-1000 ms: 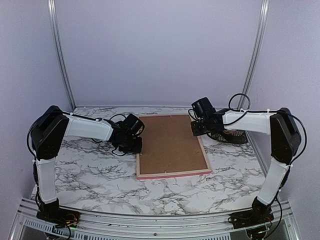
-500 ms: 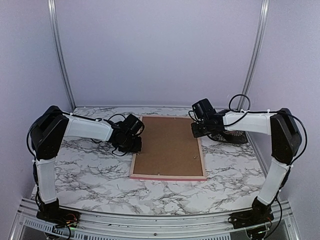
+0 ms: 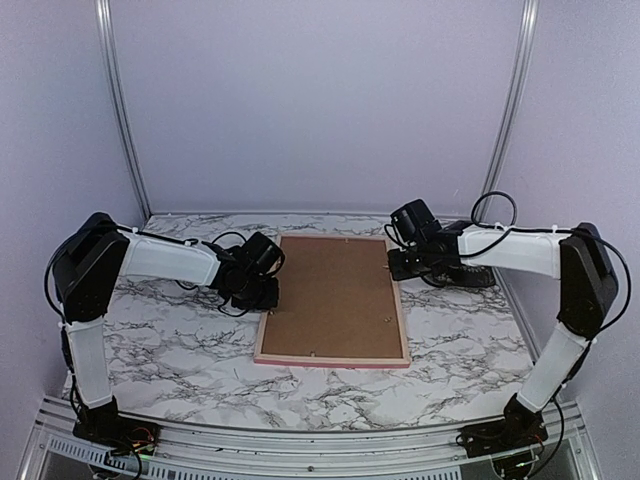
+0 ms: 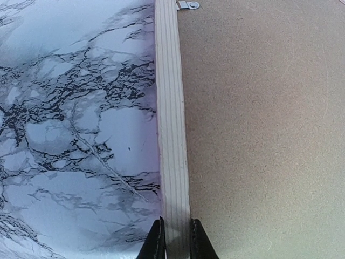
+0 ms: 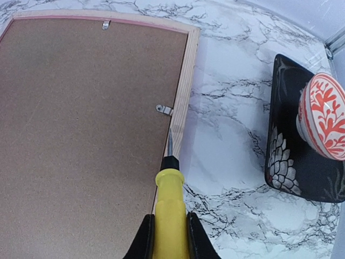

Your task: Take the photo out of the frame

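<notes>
The frame (image 3: 330, 361) lies face down mid-picture in the top view, long axis running top to bottom, backing board (image 3: 335, 290) up and the photo hidden beneath. Its lower end has swung left since a second ago. The left gripper (image 4: 173, 237) pinches the frame's left rail, while the right gripper (image 5: 170, 232) clamps a yellow screwdriver (image 5: 168, 186) whose tip points at the retaining tab (image 5: 165, 109) just above it

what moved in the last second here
The thin pink rectangular picture frame, lying back up, swung its near end to the robot's left. The left gripper, shut on its left rail, barely shifted; the right gripper kept the yellow-handled screwdriver and drew slightly toward the robot. The dark patterned plate and red-and-white bowl stayed put.
</notes>
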Controlling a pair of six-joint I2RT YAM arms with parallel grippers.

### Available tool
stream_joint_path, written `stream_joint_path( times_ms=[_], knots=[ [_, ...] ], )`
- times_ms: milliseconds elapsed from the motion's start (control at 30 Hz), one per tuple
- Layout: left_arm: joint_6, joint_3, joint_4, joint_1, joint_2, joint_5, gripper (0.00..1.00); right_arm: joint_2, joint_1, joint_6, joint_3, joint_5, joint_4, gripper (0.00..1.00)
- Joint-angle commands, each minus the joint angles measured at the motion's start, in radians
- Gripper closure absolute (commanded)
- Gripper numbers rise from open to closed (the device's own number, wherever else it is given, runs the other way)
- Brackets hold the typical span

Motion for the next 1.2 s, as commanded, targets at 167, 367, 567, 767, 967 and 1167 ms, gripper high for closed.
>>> stream_joint_path(
  times_ms=[167,367,567,767,967,1167],
  knots=[
    [-0.006,-0.042,-0.079,-0.010,-0.041,0.015,1.00,0.006,0.013,0.028,-0.022,-0.038,0.010,1.00],
    [0.011,-0.047,-0.081,-0.011,-0.043,0.017,1.00,0.037,0.012,0.028,-0.024,-0.007,0.033,1.00],
    [0.042,-0.048,-0.092,-0.011,-0.042,0.018,1.00,0.078,0.012,0.016,-0.013,0.022,0.073,1.00],
    [0.072,-0.049,-0.103,-0.011,-0.037,0.027,1.00,0.120,0.011,-0.004,0.029,0.063,0.099,1.00],
    [0.103,-0.045,-0.109,-0.011,-0.033,0.036,1.00,0.151,0.010,-0.027,0.073,0.070,0.123,1.00],
    [0.086,-0.037,-0.128,-0.009,-0.035,0.016,1.00,0.144,0.015,-0.034,0.111,0.042,0.078,1.00]
  ],
)
